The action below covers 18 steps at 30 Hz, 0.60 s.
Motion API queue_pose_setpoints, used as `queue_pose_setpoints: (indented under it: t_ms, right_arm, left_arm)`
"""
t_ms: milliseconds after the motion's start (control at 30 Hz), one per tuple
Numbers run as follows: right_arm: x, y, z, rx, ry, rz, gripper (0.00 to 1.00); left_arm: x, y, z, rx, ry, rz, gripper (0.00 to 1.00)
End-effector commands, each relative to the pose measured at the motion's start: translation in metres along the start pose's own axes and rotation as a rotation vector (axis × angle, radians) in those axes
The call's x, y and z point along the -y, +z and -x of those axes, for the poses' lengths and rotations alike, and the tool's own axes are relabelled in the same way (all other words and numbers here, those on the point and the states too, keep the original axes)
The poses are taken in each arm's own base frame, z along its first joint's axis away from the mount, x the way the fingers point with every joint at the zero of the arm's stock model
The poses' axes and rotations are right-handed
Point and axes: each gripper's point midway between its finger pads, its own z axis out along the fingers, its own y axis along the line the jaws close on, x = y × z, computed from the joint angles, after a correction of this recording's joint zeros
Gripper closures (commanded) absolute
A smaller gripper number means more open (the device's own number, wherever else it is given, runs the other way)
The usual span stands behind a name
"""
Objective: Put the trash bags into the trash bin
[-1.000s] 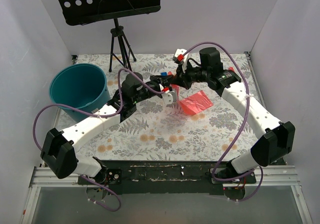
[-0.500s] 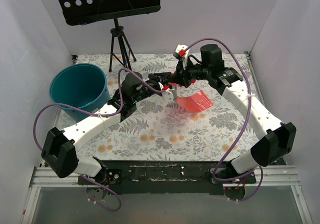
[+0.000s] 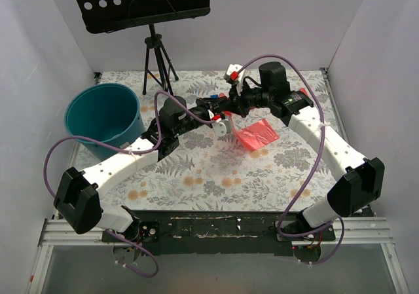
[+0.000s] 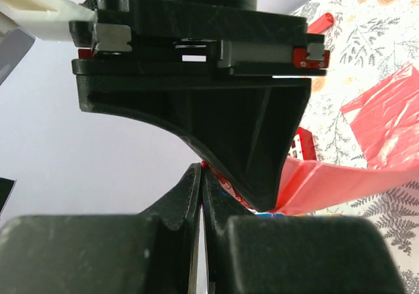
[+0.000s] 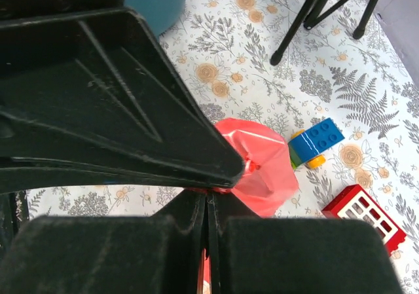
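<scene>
The trash bag (image 3: 256, 135) is thin pink-red film hanging mid-table, its lower part resting on the floral cloth. My left gripper (image 3: 221, 120) and right gripper (image 3: 230, 110) meet tip to tip at its upper left corner, both shut on the film. In the left wrist view the left gripper (image 4: 201, 171) pinches a red edge, and the bag (image 4: 386, 114) stretches off to the right behind the other gripper's body. In the right wrist view the right gripper (image 5: 209, 194) nips the bag (image 5: 265, 166) the same way. The teal trash bin (image 3: 103, 117) stands at the left, apart from both grippers.
A music stand on a tripod (image 3: 157, 58) stands behind the bin. A blue toy brick (image 5: 315, 140) and a flat red box with white squares (image 5: 361, 215) lie near the bag. White walls close in the table on three sides.
The right gripper and the bag rose slightly half a second ago and have come back down. Both grippers stay shut on the film.
</scene>
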Motion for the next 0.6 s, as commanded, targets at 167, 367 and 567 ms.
queue_pose_setpoints:
  t_ms: [167, 367, 567]
  right_arm:
    - [0.019, -0.018, 0.065, 0.159, -0.065, -0.074, 0.99]
    - [0.041, -0.023, 0.03, 0.093, -0.022, -0.108, 0.99]
    - [-0.032, -0.006, 0.039, 0.126, -0.018, 0.097, 0.99]
  left_arm:
    - [0.03, -0.005, -0.008, -0.025, -0.042, -0.094, 1.0]
    - [0.025, -0.015, 0.002, -0.014, -0.047, -0.086, 1.0]
    - [-0.004, 0.0, -0.003, -0.032, -0.05, 0.026, 1.0]
